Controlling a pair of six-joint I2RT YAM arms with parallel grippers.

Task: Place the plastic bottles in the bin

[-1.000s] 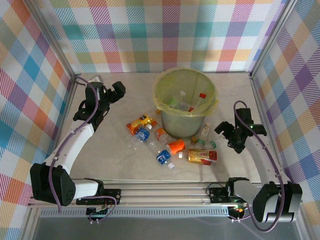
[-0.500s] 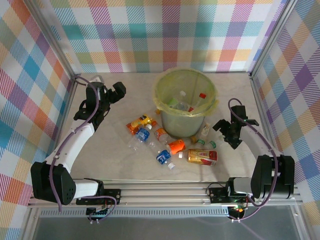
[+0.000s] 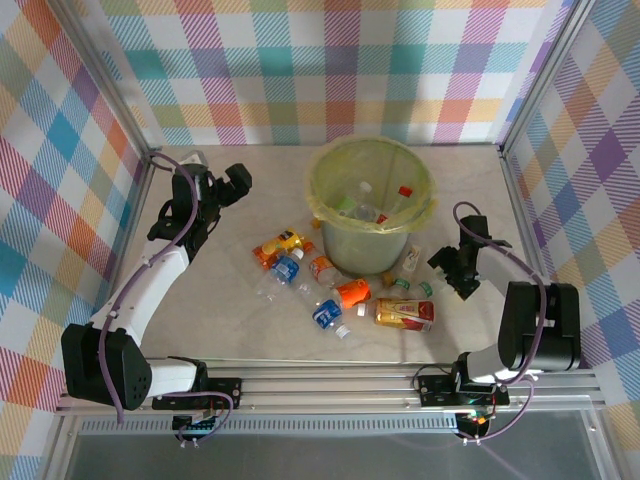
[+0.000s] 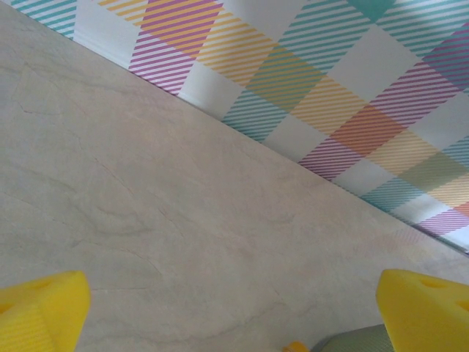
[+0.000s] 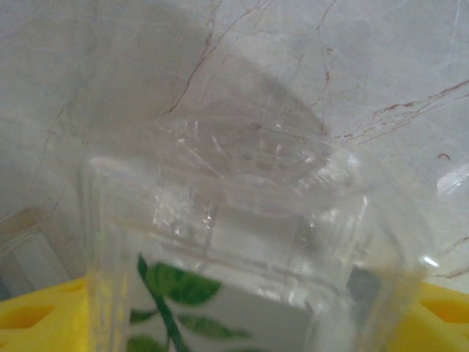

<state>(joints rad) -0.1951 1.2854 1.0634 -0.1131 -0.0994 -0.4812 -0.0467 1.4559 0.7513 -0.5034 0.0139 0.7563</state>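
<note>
Left gripper [image 3: 238,180]: raised at the far left of the table [image 3: 250,350], well apart from the bin [image 3: 365,255]; yellow fingertips [image 4: 44,312] spread wide, nothing between them, bare marbled surface and plaid wall [image 4: 330,73] ahead. Right gripper [image 3: 445,265]: low at the right of the bin, near its base; fingers [image 5: 37,315] parted around a clear bottle with a green leaf label [image 5: 249,242], one yellow finger at each side of it; firm contact with the bottle's sides not determinable. Bin: upright at the far centre of the table, yellowish liner folded over the rim, several bottles inside, among them a red-capped bottle [image 3: 404,191]. Other bottles lying on the table at the near side of the bin: a yellow-and-orange bottle [image 3: 278,245] at the left, a blue-labelled bottle [image 3: 287,268] just beside it, a second blue bottle [image 3: 327,314] nearer, an orange bottle [image 3: 352,293] close to the bin's base, an amber bottle [image 3: 404,314] right of centre.
</note>
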